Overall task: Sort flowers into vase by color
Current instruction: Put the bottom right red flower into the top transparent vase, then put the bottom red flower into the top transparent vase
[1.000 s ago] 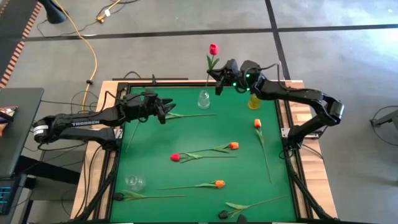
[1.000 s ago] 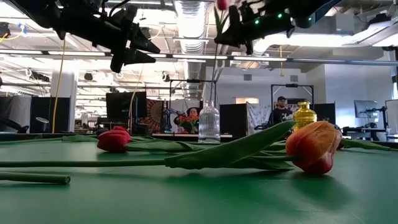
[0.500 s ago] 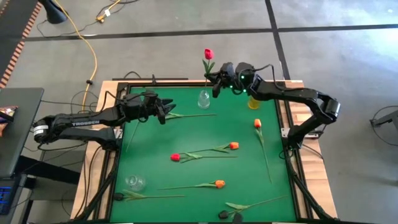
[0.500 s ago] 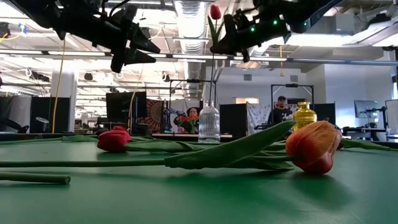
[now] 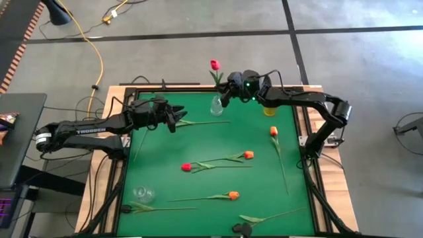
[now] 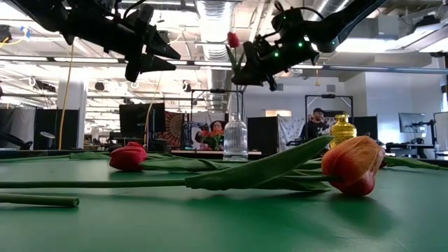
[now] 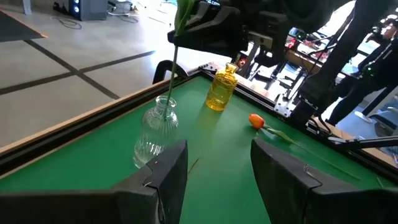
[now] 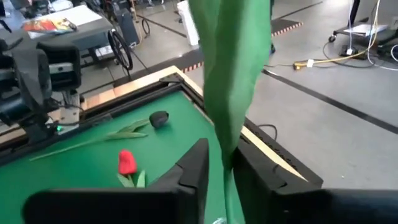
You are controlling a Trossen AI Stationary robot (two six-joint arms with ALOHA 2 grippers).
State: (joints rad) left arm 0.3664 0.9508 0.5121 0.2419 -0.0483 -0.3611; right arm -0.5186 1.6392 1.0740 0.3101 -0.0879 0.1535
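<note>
The right gripper is opening around the stem of a red tulip above the far edge of the table, and over the last second it has carried the flower leftward: the bud, which stood right of the clear glass vase, now sits over and slightly left of it. The left wrist view shows the stem's lower end reaching into the neck of that vase, so the insertion looks under way; what probably remains is to finish letting go. The stem is tilted, so a release now may leave the flower leaning on the rim.

The left gripper, its fingers part open and empty, has not moved; it hovers over the far left of the green mat, near a leafy stem lying there.

Just right of the clear vase stands a yellow vase, close beside the right arm's forearm, which could brush it. A second clear vase stands near the front left corner. Still loose on the mat: an orange tulip at the right, a red tulip and an orange one in the middle, another orange one nearer the front, and dark-headed tulips at the front edge and front left. Most of the sorting is still to do.
</note>
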